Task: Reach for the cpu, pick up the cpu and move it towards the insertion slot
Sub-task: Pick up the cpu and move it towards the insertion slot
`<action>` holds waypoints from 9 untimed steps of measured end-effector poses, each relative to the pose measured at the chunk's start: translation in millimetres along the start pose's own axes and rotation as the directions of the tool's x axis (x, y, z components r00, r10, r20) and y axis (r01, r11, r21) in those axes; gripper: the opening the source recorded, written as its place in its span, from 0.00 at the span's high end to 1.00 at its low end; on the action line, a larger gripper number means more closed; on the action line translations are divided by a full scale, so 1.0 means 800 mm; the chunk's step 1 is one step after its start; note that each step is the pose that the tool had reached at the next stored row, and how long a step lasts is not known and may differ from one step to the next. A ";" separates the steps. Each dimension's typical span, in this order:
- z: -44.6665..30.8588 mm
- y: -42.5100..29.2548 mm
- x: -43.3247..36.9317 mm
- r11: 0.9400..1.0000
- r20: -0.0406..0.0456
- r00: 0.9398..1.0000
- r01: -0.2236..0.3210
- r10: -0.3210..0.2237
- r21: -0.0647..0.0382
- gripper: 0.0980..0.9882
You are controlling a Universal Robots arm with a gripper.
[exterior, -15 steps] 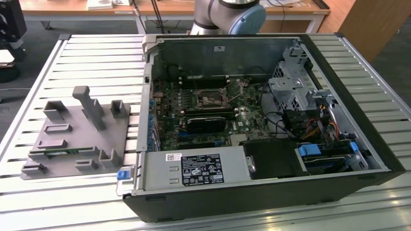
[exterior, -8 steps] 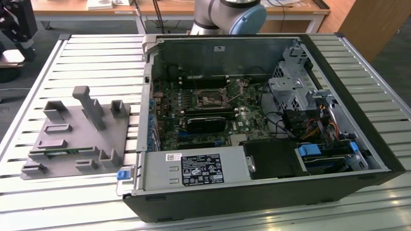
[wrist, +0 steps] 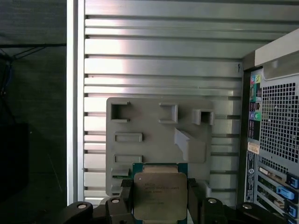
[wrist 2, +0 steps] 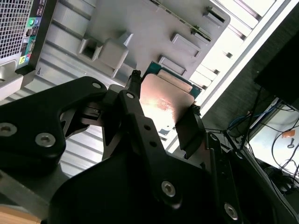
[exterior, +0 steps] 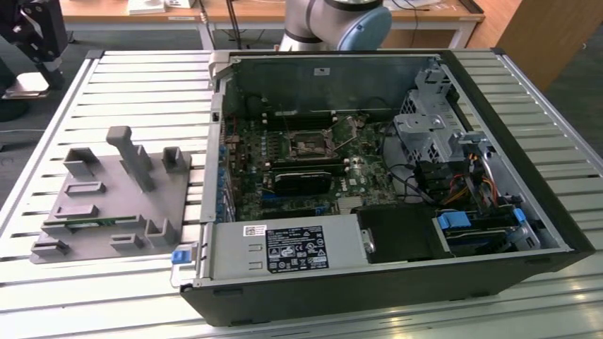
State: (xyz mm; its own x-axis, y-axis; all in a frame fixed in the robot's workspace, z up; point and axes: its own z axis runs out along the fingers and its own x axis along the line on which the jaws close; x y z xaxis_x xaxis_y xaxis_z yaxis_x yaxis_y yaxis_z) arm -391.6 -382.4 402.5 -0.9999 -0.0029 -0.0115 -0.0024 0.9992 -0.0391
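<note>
**A:** Where is the cpu (wrist: 160, 196) at this moment?

**B:** It sits between the two black fingers of the gripper (wrist: 160, 205). In both wrist views the fingers press on two opposite edges of the chip, so the gripper is closed on it and carries it. The pale metal top faces the first wrist camera, and a thin green border shows around it.

**A:** Why is it held by the edges and not by the flat faces?

**B:** I think it is to keep the faces free. In this way the chip stays flat, and its underside can meet a socket without a finger in between. This is my judgement only.

**A:** And where is it relative to the grey plastic fixture (wrist: 154, 140)?

**B:** It hangs above the fixture, over one edge of it, well clear of the surface. In the second wrist view the fixture (wrist 2: 140, 28) lies on the slatted metal table (wrist 2: 70, 130) behind the chip, so the chip is lifted out already.

**A:** Is it near the insertion slot (exterior: 308, 145)?

**B:** Not yet. In the exterior view the slot, with its shiny frame and dark centre, is on the green motherboard (exterior: 363, 173) inside the open computer case (exterior: 377, 282). The case stands beside the fixture, so the chip is well apart from the slot, with the case wall between them.

**A:** So the picking is done?

**B:** It seems so; the transport is not finished.
</note>
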 end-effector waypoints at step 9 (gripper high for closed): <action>0.0003 -0.0001 -0.023 1.000 0.000 1.000 0.000 0.000 0.000 0.50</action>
State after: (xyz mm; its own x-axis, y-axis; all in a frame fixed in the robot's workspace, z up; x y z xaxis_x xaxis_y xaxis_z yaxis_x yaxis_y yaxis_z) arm -373.4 -382.4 402.5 -0.9999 -0.0029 -0.0115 -0.0024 0.9992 -0.0392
